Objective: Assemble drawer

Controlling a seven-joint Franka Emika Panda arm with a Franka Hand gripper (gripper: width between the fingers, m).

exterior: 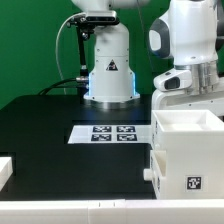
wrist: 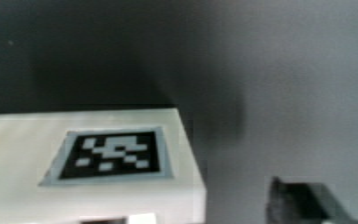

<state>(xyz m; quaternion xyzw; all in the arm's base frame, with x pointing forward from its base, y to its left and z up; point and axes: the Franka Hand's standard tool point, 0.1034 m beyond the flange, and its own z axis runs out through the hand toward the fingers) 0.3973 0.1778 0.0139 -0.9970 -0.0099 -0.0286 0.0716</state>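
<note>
Marker board (exterior: pixel 110 132) lies flat on the black table (exterior: pixel 45 125). Drawer (exterior: pixel 176 117) is just beside it, on the exterior view's right, open top up. Gripper (exterior: pixel 192 100) is low behind the drawer, on the same side of the marker board, with its fingertips hidden there. Wrist view shows one dark finger (wrist: pixel 318 203) and a tagged white face (wrist: pixel 114 160) close by. How far the fingers are spread, and whether they hold anything, cannot be told.

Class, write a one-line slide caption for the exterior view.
Panda arm poised by a white tagged box at the exterior view's right, marker board at centre.
</note>
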